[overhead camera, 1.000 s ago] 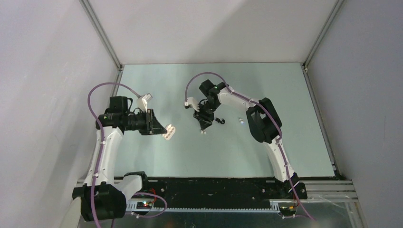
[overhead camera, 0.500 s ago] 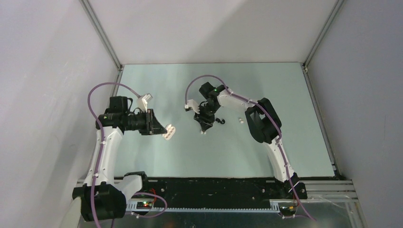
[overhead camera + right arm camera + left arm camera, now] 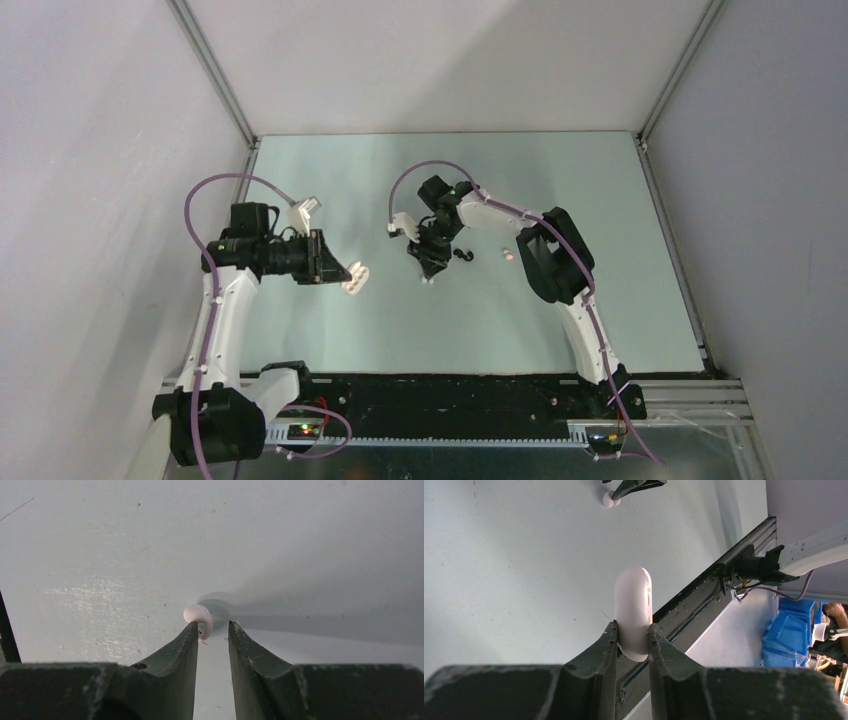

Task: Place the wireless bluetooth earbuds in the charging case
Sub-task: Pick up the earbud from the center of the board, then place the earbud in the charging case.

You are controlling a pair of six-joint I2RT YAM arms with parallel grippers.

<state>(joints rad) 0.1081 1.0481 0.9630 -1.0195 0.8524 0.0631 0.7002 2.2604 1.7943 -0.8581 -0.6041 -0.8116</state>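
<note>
Meanwhile, the right gripper has narrowed its still-parted jaws at a white earbud on the table, one fingertip touching it. The left gripper stays clamped on the charging case.

right end effector, black earbuds just beside

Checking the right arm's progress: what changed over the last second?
The right gripper edged nearer a white earbud, which now sits at its fingertips, jaws apart, not clamped. The left gripper stayed still, shut on the white charging case; the black earbuds did not move.
</note>
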